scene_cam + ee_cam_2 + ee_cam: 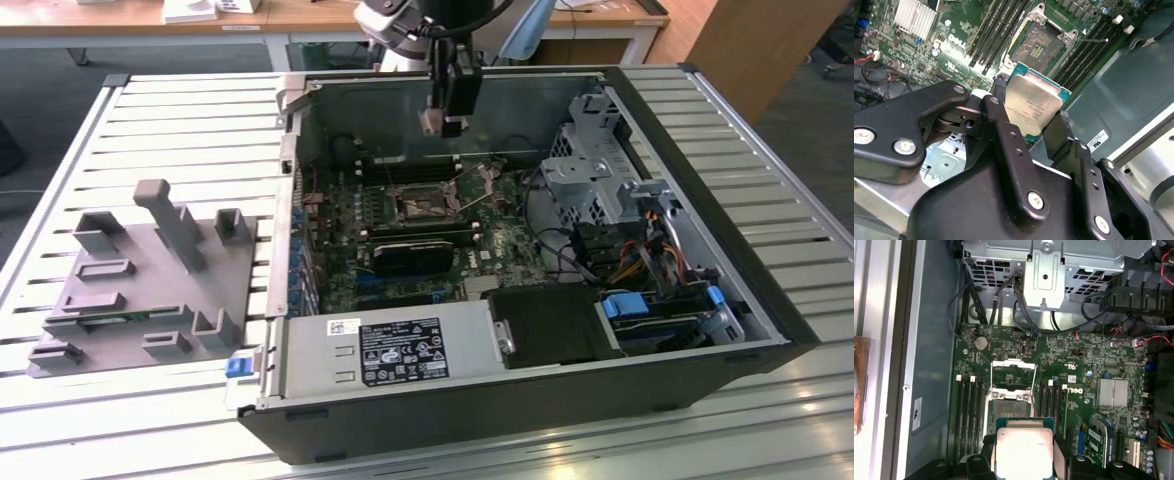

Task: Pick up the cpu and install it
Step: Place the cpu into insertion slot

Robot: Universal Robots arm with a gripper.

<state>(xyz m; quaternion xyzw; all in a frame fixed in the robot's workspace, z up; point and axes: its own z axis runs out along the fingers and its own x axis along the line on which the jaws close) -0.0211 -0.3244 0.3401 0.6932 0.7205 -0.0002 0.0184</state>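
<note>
The cpu (1033, 106), a flat square chip with a silvery top plate and green rim, is pinched between my gripper's (1029, 116) black fingers (1001, 87); it also shows in the first wrist view, cpu (1024, 449). In the exterior view my gripper (447, 122) hangs above the far part of the open computer case, over the motherboard. The open socket (1038, 44) lies just beyond the held chip, its load frame raised; the socket (1010, 402) sits between memory slots. In the exterior view the socket (423, 206) lies below and nearer than the gripper.
The open computer case (747, 290) holds the green motherboard (454, 235), a black card, a metal drive cage (594, 165), cables and a power supply (387, 350). A grey plastic fixture (147, 280) stands on the slatted table at the exterior view's left.
</note>
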